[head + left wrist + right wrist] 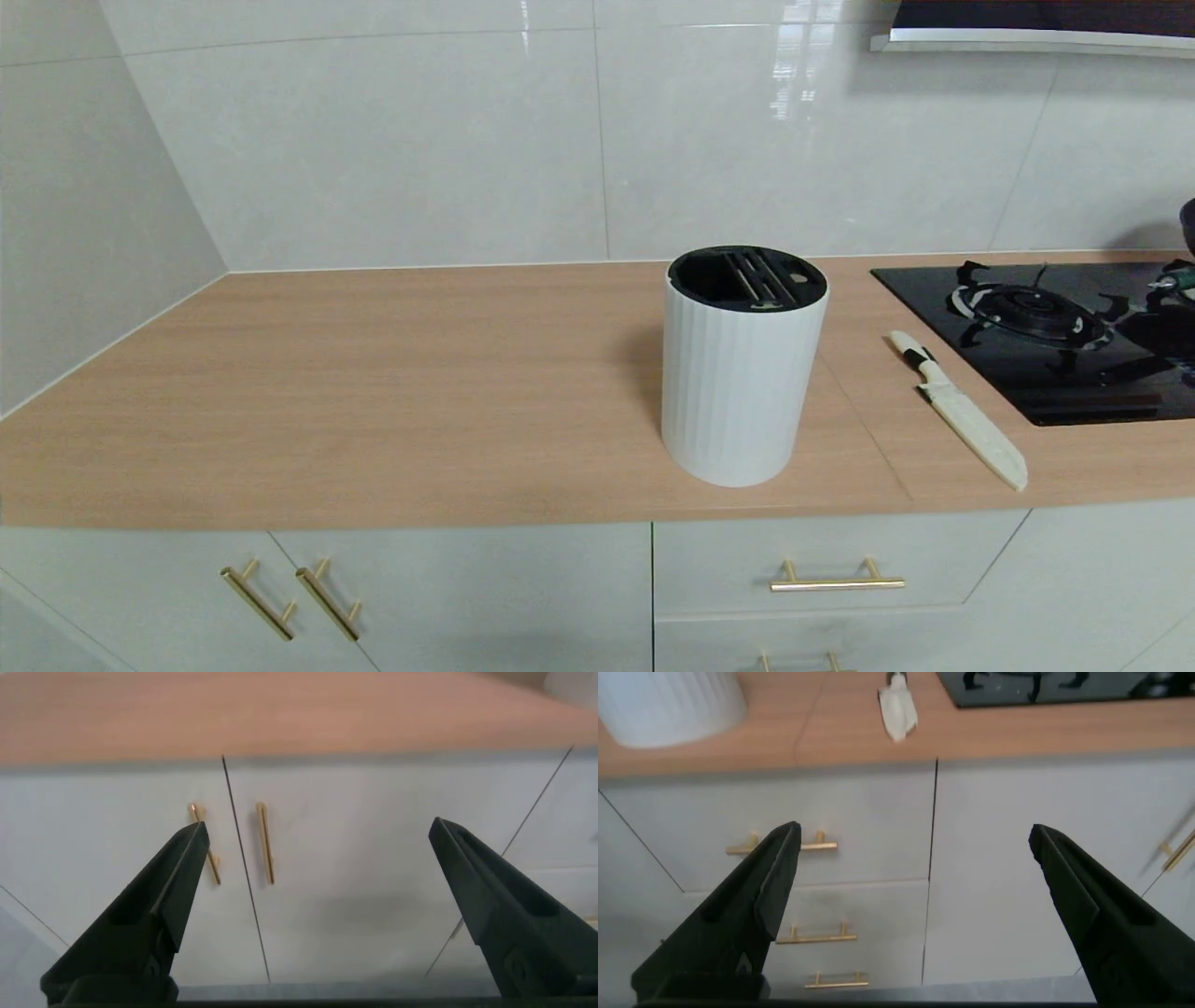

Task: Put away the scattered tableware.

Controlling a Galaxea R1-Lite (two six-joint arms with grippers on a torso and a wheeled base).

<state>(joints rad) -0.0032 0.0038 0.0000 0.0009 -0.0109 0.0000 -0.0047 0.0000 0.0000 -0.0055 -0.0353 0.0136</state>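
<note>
Right gripper (912, 829), spread wide and empty, hangs well below the knife (897, 707).

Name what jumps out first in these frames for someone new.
A tall white ribbed cylindrical holder with a black slotted top stands on the wooden countertop. To its right a cream-coloured knife lies flat beside the black gas hob, touching neither.

White holder (742, 392) with fine vertical ribs and black top, cream speckled knife (962, 415) with a black band on its grip, light brown wood-grain worktop (373, 392), black hob (1046, 373), golden cupboard handles (836, 583), glossy pale tiles (373, 140)
</note>
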